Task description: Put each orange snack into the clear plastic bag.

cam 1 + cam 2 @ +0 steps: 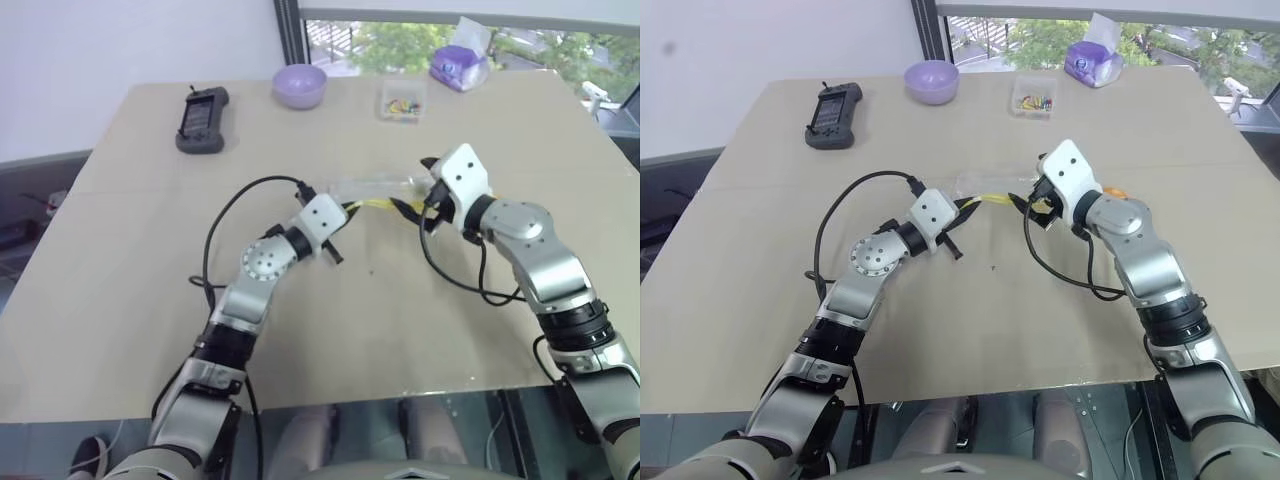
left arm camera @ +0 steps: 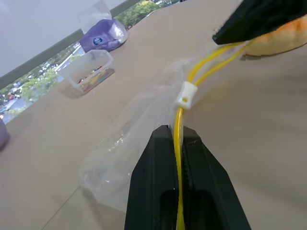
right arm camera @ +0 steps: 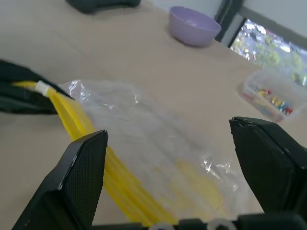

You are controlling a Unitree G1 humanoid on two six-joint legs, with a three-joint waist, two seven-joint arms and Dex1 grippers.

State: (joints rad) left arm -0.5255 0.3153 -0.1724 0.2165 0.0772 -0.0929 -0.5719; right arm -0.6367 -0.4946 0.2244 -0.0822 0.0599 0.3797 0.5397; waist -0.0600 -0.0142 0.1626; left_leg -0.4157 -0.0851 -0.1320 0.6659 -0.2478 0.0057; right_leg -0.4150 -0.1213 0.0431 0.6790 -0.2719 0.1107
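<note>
1. Head views: the left pincer (image 1: 345, 222) is clamped on the yellow seal strip (image 1: 375, 204) of the clear plastic bag (image 1: 372, 189), which lies flat at the middle of the worktop (image 1: 120, 280).
2. Head views: the right pincer (image 1: 1033, 205) stands at the bag's right end with its fingers spread wide, gripping nothing. The orange snack (image 1: 1114, 190) shows as a small patch just right of this pincer's white housing, on the worktop and outside the bag.
3. Head views: along the far edge stand a black handheld device (image 1: 203, 119), a purple bowl (image 1: 300, 85), a small clear box (image 1: 402, 99) and a tissue packet (image 1: 459, 66).
4. Left wrist view: both fingers (image 2: 154, 187) press together on the seal strip; a white slider (image 2: 186, 94) sits on the strip beyond them. The snack lies beyond the bag, partly behind a black finger of the other pincer.
5. Right wrist view: the two fingers (image 3: 84, 172) stand well apart, the crinkled bag lying between and beyond them.
</note>
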